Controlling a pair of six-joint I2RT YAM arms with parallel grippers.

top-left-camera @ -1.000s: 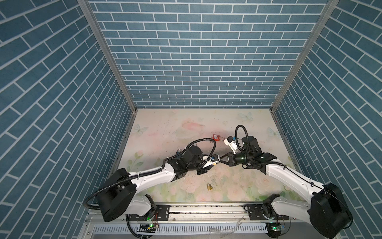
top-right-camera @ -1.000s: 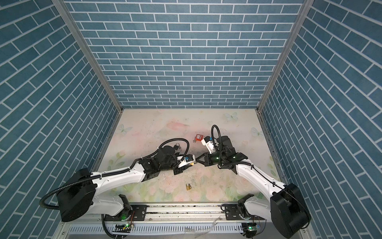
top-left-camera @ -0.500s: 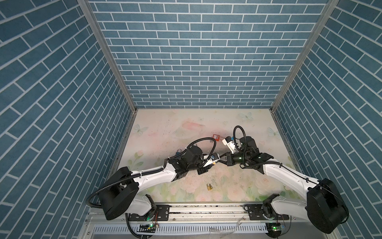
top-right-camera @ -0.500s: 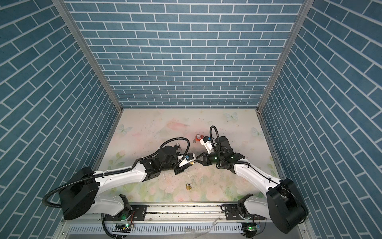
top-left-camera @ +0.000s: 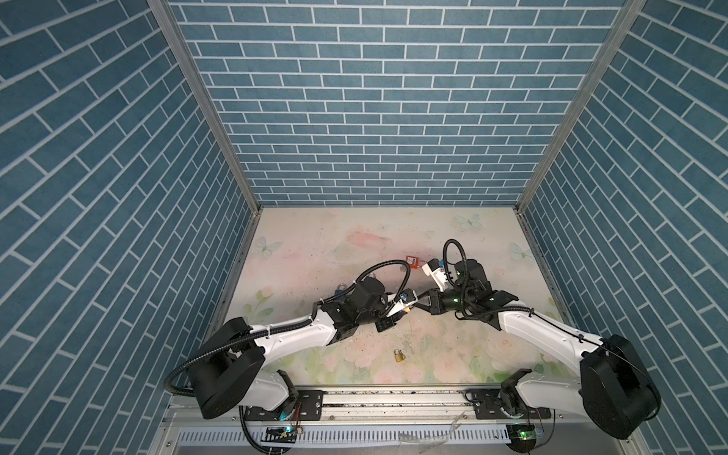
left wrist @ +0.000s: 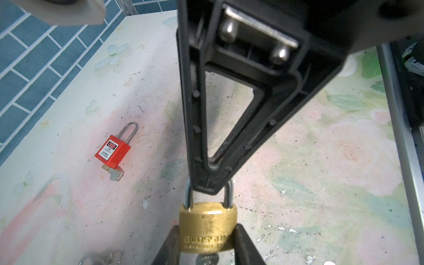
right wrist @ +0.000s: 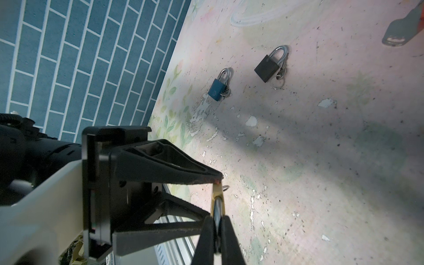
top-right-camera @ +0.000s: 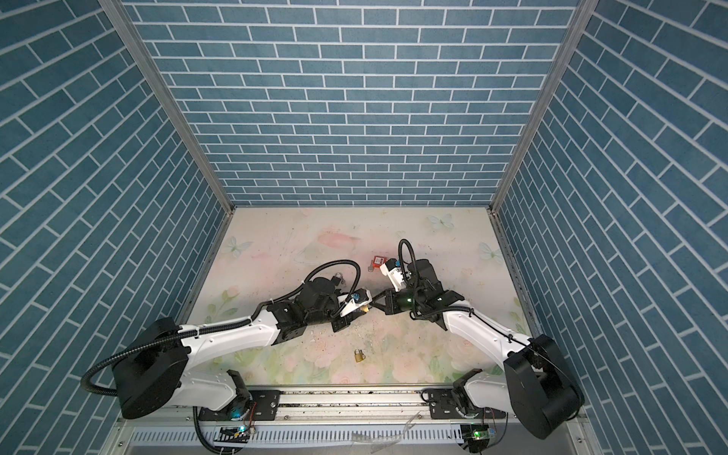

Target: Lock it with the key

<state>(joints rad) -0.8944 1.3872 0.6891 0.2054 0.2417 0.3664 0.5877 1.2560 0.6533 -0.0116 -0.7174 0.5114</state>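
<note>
**Item 1.** Rounded brass padlock with stamped lettering and a silver shackle.
- Location: held over the middle of the floral-print table, between the 2 grippers.
- The left gripper clamps the body from both sides, jaws part-way apart at the body's width.
- The right gripper pinches the shackle, jaws almost together.
- A silver piece shows under the body, cut off by the frame edge. Whether it is the key cannot be told.

**Item 2.** Red rectangular padlock with a white label, lying flat. A grey key touches its base.

**Item 3.** Small blue padlock, lying flat left of the middle of the table, well away from the walls.

**Item 4.** Black square padlock, lying flat near item 3 but apart from it. A wire key ring touches it.

**Item 5.** Small gold-coloured padlock, lying flat towards the front edge, well apart from both grippers. It shows in both top views.
</note>
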